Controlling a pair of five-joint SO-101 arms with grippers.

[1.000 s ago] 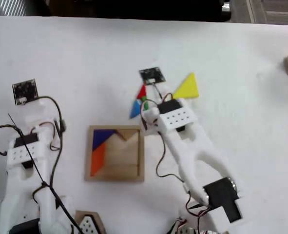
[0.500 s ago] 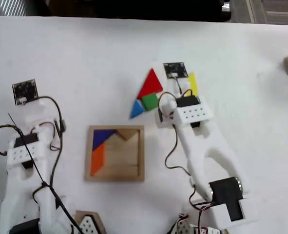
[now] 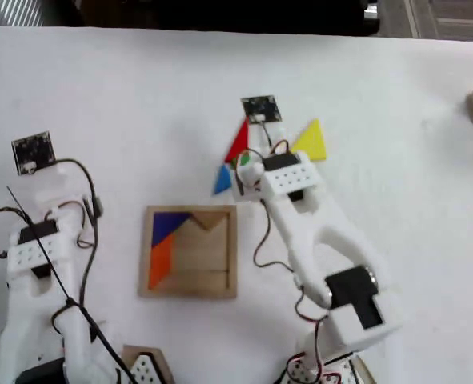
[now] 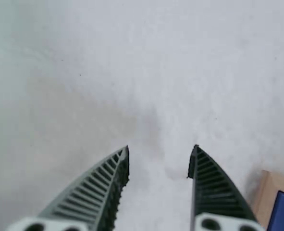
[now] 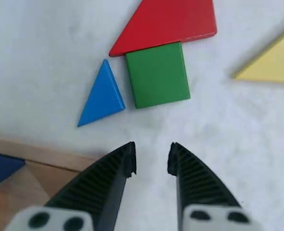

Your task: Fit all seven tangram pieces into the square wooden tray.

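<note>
Right arm back from yellow triangular piece (image 3: 308,142) to green wooden square (image 5: 157,74)

Right jaws, slightly apart and empty, hover just short of it, upper centre of the high view; square wooden tray (image 3: 192,293), lower centre, holds three pieces; probably the next pick; left jaws apart over white table (image 4: 180,72).

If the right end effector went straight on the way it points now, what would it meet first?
Most likely the green square tangram piece, directly ahead of the right end effector; bare white table lies between, so if tilted downward it might touch that first.
</note>
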